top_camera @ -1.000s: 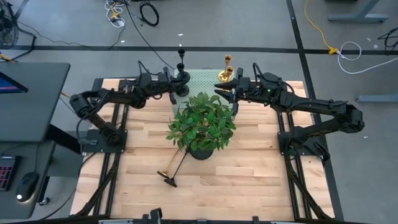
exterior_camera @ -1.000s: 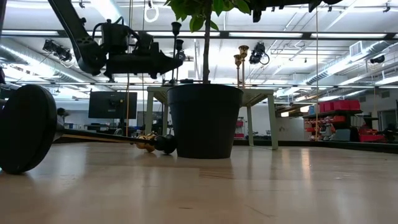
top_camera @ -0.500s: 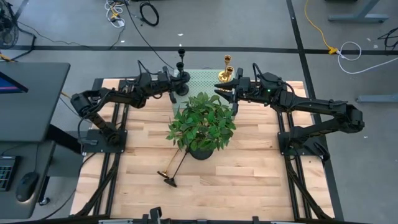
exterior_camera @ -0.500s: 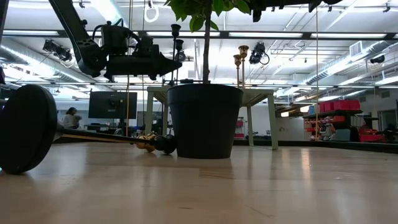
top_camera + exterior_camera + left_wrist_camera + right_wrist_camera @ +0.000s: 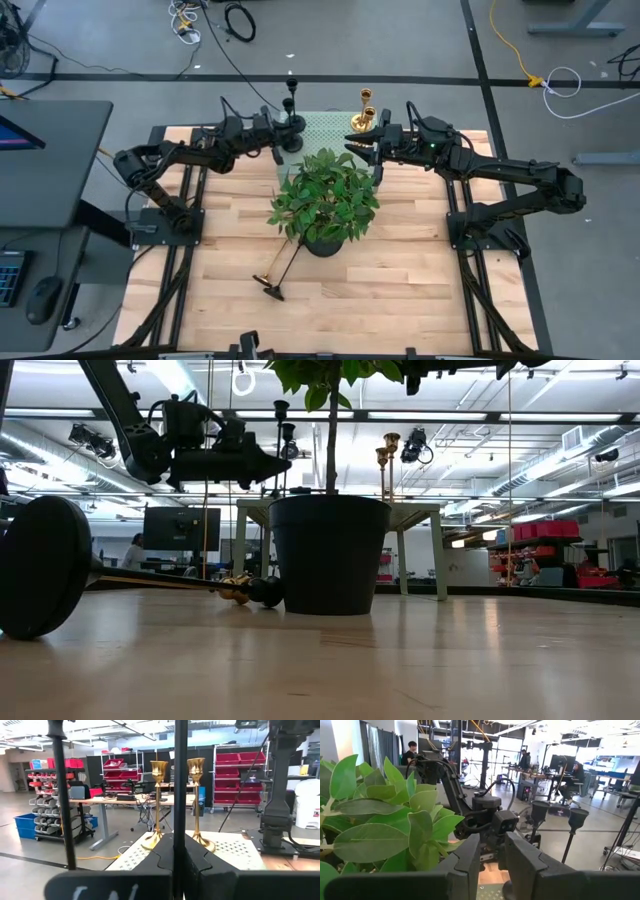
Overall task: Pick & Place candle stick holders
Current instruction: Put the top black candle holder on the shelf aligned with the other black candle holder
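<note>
Two gold candlesticks (image 5: 176,805) already upright; left tool (image 5: 283,143) clenched on black candlestick (image 5: 180,780) (lower vertically, please).

You can't see the tip of the left gripper (image 5: 283,141) from above: it merges with the base of a black candlestick (image 5: 292,118), so the grip itself is unclear. In the left wrist view a dark stem (image 5: 180,795) runs off the top edge, its cup unseen. The plant (image 5: 325,196) covers part of its pot from above and hides part of the lying candlestick (image 5: 278,270). In the low view that candlestick's base (image 5: 40,567) is cut by the picture's edge, and the right gripper is out of frame.
</note>
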Robot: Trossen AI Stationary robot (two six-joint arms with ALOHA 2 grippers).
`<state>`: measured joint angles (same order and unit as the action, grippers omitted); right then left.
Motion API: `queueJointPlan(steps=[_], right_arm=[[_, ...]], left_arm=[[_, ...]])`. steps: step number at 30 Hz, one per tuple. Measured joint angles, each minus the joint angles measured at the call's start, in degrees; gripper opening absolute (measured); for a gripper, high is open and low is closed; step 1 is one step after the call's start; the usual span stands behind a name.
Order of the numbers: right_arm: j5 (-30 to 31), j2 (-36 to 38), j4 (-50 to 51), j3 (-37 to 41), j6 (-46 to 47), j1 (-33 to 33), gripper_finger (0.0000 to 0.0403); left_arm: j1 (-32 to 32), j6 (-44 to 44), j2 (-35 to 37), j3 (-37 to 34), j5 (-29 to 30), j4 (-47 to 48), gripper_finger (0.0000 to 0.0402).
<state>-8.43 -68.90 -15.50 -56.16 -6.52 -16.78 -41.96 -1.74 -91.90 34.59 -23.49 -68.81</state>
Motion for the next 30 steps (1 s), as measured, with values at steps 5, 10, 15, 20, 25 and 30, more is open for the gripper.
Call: queueJointPlan(steps=[5,10,15,20,25,30], right_arm=[[0.0,0.0,-0.2,0.0,0.0,0.0,0.0091],[0.0,0.0,-0.3,0.0,0.0,0.0,0.0091],[0.0,0.0,-0.2,0.0,0.0,0.0,0.0091],[0.0,0.0,-0.2,0.0,0.0,0.0,0.0091],[0.0,0.0,0.1,0.0,0.0,0.0,0.0091],[0.0,0.0,0.2,0.0,0.0,0.0,0.0091]], left_arm=[[0.3,-0.3,0.0,0.0,0.4,-0.3,0.0007],[0.0,-0.5,0.0,0.0,0.8,-0.9,0.0007],[0.5,-0.6,-1.6,0.0,0.7,-1.3,0.0007],[0.7,-2.4,-5.1,0.0,1.1,-6.6,0.0007],[0.0,-3.1,-5.4,0.0,-0.3,-6.8,0.0011],[-0.4,-3.3,-5.4,0.0,-3.3,-6.5,0.0011]])
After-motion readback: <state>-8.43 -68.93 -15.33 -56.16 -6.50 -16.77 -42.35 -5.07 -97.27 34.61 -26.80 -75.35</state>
